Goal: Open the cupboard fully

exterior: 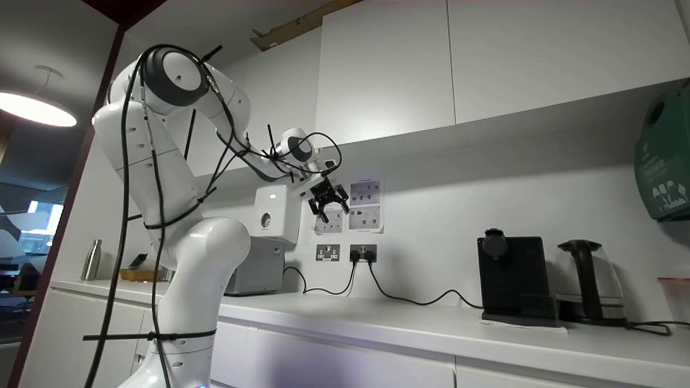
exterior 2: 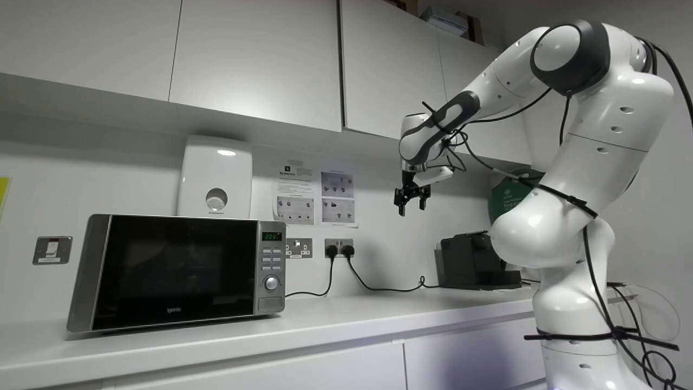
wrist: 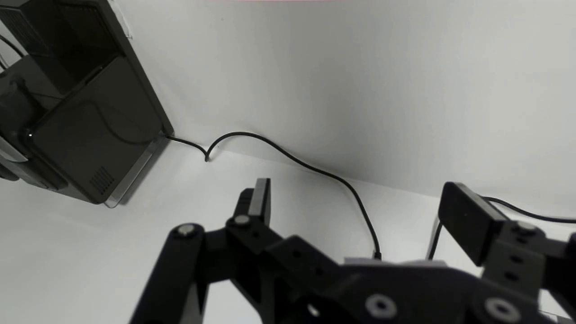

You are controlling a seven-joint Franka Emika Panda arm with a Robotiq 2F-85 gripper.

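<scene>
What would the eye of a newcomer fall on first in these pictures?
Most likely on the big white robot arm that stands in front of the counter in both exterior views, its open, empty tool hanging lower than the wall cupboards. Next, perhaps, the dark-fronted microwave on the counter in an exterior view. In the wrist view, the black coffee machine stands out at upper left.

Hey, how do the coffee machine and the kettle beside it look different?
The coffee machine is boxy, while the kettle is rounded. The coffee machine looks mostly black; the kettle is largely clear, with a tall black handle. Both stand upright and have black parts.
</scene>
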